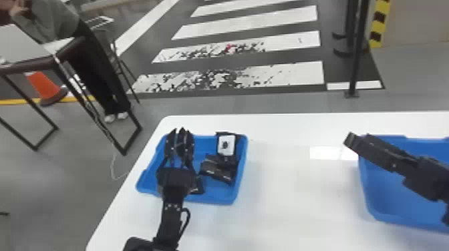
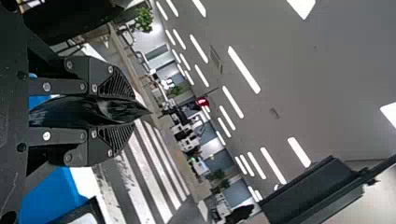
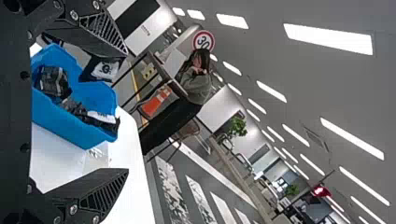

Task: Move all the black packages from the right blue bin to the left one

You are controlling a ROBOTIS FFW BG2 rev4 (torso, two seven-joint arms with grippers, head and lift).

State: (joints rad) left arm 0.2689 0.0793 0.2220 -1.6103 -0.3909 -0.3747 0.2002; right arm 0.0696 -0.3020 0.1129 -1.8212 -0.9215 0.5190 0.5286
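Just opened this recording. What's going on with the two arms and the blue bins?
The left gripper has a black package pinched between its fingers over the left blue bin, where several other black packages already lie. The right gripper is open, at the right blue bin, with nothing between its fingers. Part of the right bin is hidden, so I can't tell whether every package is out of it.

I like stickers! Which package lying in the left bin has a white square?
The package in the left bin's far right corner; the others lying there look dark.
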